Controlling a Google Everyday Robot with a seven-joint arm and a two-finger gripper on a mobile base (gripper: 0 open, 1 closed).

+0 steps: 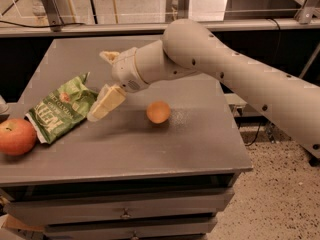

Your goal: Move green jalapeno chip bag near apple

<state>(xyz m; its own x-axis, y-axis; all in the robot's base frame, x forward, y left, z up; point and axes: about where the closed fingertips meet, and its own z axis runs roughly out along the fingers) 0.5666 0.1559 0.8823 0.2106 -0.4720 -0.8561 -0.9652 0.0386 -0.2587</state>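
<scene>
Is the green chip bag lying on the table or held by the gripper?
The bag lies on the table, one end beside the apple; the gripper is open at its right edge.

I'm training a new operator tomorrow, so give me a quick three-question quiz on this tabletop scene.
1. True or false: the green jalapeno chip bag lies on the table, close beside the apple.
2. Multiple choice: the gripper, hovering at the bag's right edge, has its jaws A) shut on the bag, B) spread open, C) shut on the apple.
3. Fill in: as the camera sees it, the small orange fruit sits to the ___ of the gripper.

Key: 1 true; 2 B; 3 right.
</scene>
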